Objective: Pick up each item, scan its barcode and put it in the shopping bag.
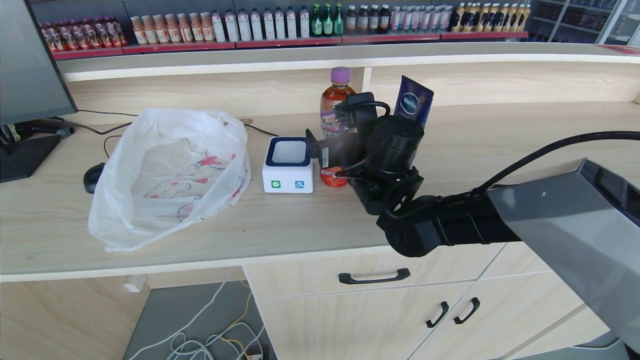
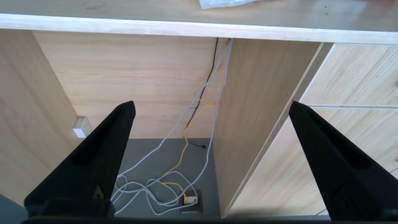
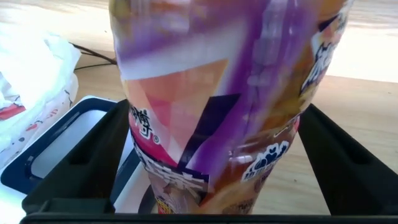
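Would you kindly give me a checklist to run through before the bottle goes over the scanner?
1. Right gripper jaws closed on the purple-capped amber drink bottle: not yet.
2. Barcode turned toward the white cube scanner with blue-rimmed window: cannot tell.
3. Scanner window uncovered: ok.
4. White plastic shopping bag mouth open: ok.
5. Left gripper out of the way, below the light wooden counter: ok.

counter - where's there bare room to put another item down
Bare: the wide counter stretch right of the blue tube, and the front strip between scanner and counter edge. Crowded: the middle, where scanner, drink bottle, tube and right gripper bunch together, shopping bag just left.
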You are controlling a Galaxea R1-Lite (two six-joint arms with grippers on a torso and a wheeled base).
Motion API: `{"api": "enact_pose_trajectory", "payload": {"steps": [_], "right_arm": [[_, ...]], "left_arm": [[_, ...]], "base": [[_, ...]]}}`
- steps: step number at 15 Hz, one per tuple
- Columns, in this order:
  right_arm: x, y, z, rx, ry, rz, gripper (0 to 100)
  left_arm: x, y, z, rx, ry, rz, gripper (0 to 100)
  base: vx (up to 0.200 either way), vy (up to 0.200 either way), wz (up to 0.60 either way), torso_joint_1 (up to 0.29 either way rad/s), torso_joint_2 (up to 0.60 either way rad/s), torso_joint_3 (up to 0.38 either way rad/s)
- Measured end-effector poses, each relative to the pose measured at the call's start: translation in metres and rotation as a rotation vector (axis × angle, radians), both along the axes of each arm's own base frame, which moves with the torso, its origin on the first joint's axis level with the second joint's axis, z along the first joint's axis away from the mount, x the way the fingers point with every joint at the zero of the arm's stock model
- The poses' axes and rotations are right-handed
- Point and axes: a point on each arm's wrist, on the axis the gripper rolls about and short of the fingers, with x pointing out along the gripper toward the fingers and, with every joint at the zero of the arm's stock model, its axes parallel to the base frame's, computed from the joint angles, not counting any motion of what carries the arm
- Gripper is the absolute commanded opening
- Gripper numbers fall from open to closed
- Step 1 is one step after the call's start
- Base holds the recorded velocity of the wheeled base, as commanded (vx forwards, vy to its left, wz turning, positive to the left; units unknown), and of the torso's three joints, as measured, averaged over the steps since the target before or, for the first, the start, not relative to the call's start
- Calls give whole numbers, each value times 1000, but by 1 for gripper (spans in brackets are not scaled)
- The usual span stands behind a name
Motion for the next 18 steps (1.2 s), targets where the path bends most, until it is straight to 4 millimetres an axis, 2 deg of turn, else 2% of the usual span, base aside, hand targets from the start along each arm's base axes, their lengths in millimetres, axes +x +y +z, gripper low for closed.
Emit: {"api": "enact_pose_trajectory", "payload": {"steps": [6, 14, 18], "right_arm": [[2, -1, 0, 3, 0, -4, 0], [-1, -3, 12, 22, -25, -2, 0], [-5, -7, 24, 39, -47, -3, 0]], "left_arm": [[0, 0, 0, 0, 0, 0, 100], [0, 0, 0, 0, 0, 0, 100], [0, 0, 0, 0, 0, 0, 100]], "base": [[0, 0, 0, 0, 0, 0], [0, 0, 0, 0, 0, 0], [0, 0, 0, 0, 0, 0]]}}
